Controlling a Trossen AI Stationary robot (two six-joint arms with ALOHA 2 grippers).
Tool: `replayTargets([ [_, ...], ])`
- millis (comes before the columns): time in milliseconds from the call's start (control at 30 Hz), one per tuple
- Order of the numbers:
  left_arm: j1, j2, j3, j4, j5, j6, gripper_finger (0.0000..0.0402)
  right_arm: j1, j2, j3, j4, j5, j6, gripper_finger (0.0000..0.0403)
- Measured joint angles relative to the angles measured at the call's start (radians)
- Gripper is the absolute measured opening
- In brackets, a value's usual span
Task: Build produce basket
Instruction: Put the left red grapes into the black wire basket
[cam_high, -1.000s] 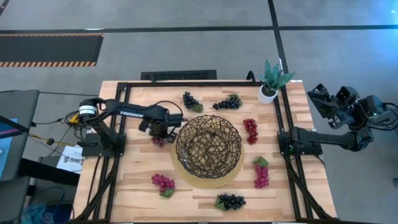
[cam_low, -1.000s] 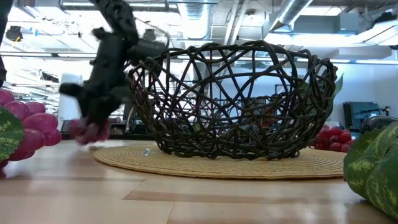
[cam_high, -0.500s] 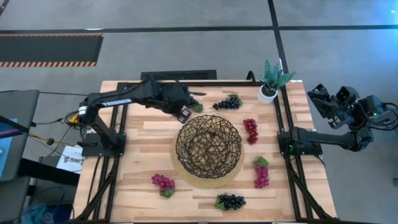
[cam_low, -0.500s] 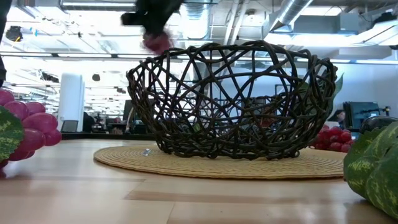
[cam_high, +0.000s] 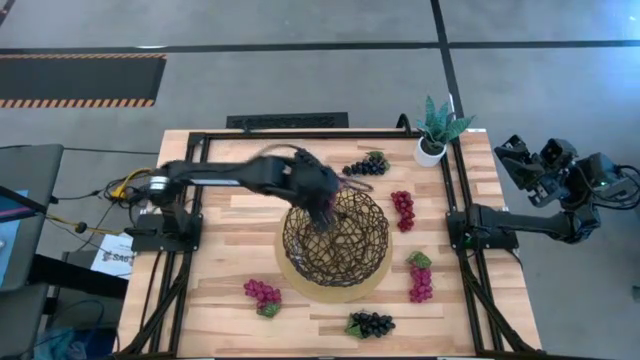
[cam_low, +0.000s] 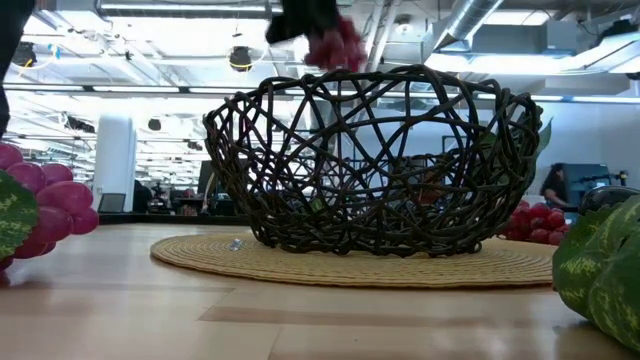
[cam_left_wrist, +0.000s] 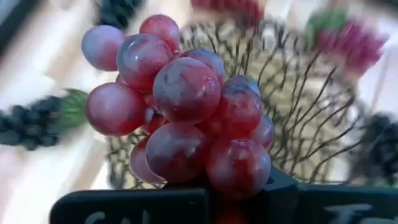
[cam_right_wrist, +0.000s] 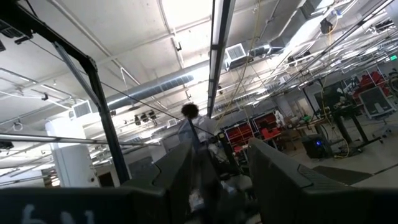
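While held over the far-left rim of the basket (cam_high: 336, 236), red bunch (cam_left_wrist: 180, 102) clamped in left jaws (cam_high: 325, 207), shut tight on its stem end, grapes hanging clear above the weave in the low view. Not yet released, not yet inside. Basket on its tan mat at desk (cam_high: 220, 300) centre, apparently with nothing in it.

Six more bunches on the desk around it: dark bunch (cam_high: 364, 165) far side, red (cam_high: 403, 208) right, red with leaf (cam_high: 420, 277) near right, dark (cam_high: 371, 323) near edge, red (cam_high: 263, 293) near left; one more not clearly seen under the arm.

Right jaws (cam_high: 527, 162) parked off the desk's right edge, raised toward the ceiling, parted, holding nothing.

Risks, as judged: letting go too near the rim, bunch catching on the open strands or rolling off outside; descending low, snagging the weave and dragging the light basket off its mat; stem slipping from so narrow a pinch before centring.
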Motion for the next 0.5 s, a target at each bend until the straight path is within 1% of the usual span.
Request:
replayTargets([
  [200, 0.000, 0.171, -0.001, -0.011, 0.124, 0.062, 0.0002, 0.000, 0.000, 0.000, 0.000, 0.000, 0.012, 0.0175],
  [300, 0.000, 0.229, -0.001, -0.012, 0.135, 0.073, 0.0002, 0.000, 0.000, 0.000, 0.000, 0.000, 0.017, 0.0175],
  [367, 0.001, 0.244, -0.002, -0.017, 0.135, 0.073, 0.0006, 0.000, 0.000, 0.000, -0.005, 0.000, 0.017, 0.0175],
  [500, 0.000, 0.254, 0.010, -0.009, 0.122, 0.078, 0.0039, 0.000, 0.000, 0.000, -0.034, 0.000, 0.017, 0.0175],
])
